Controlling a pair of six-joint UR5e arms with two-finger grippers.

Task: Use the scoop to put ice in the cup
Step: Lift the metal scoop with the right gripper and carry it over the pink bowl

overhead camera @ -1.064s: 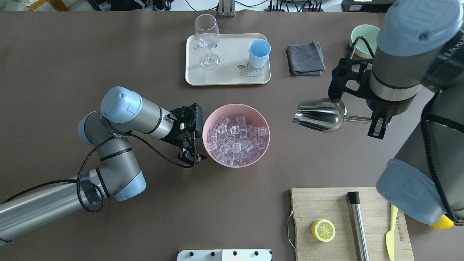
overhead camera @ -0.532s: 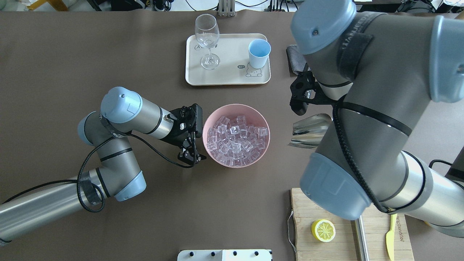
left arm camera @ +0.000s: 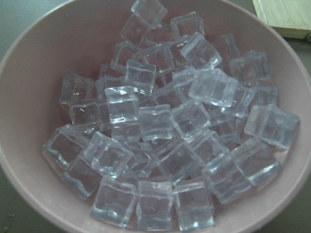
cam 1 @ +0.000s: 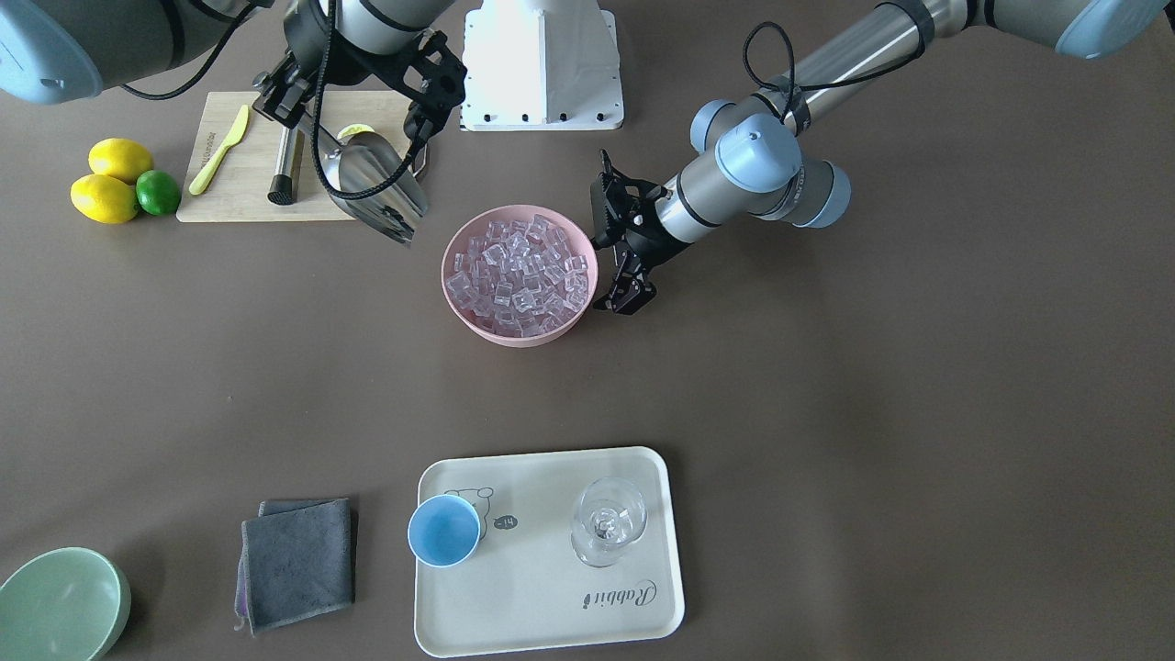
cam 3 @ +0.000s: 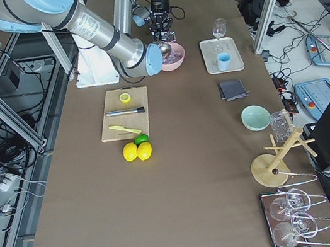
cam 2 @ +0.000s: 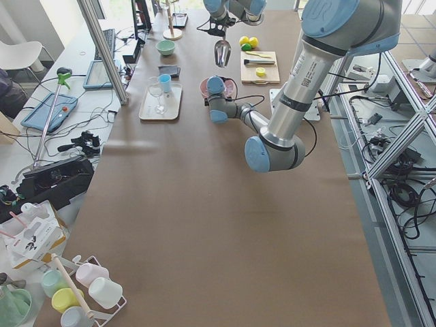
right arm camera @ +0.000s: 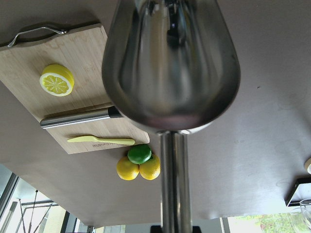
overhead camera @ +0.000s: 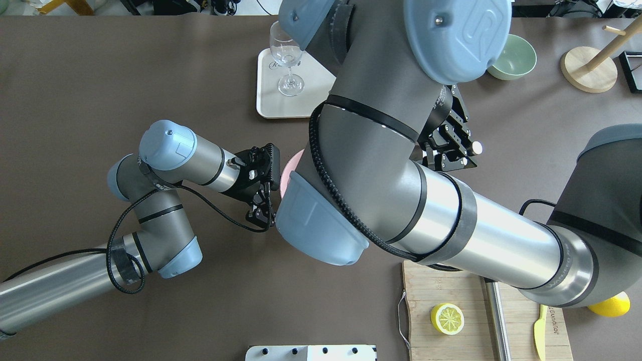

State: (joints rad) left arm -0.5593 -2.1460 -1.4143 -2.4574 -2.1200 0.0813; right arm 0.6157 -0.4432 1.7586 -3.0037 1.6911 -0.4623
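Note:
The ice (cam 1: pixel 519 266) is a heap of clear cubes that fills a pink bowl (cam 1: pixel 477 323); it also fills the left wrist view (left arm camera: pixel 160 126). My right gripper (overhead camera: pixel 449 145) is shut on the handle of the steel scoop (cam 1: pixel 376 193). The scoop (right arm camera: pixel 170 63) is empty and hangs tilted, open side up, in the air beside the bowl on the cutting-board side. My left gripper (cam 1: pixel 626 296) sits low at the bowl's other side, is open, and holds nothing. The light-blue cup (cam 1: pixel 444 531) stands empty on a cream tray (cam 1: pixel 551 624); my right arm hides it in the overhead view.
A stemmed glass (cam 1: pixel 608 520) shares the tray. A grey cloth (cam 1: pixel 296 560) and a pale green bowl (cam 1: pixel 60 606) lie beside it. A cutting board (cam 1: pixel 248 184) carries a steel rod (cam 1: pixel 285 170), a yellow knife (cam 1: pixel 218 151) and a lemon half (overhead camera: pixel 447 318). Lemons and a lime (cam 1: pixel 158 192) lie near it.
My right arm has swung across toward the pink bowl and now covers bowl, cup and scoop in the overhead view. The scoop went with it. My left arm has not moved.

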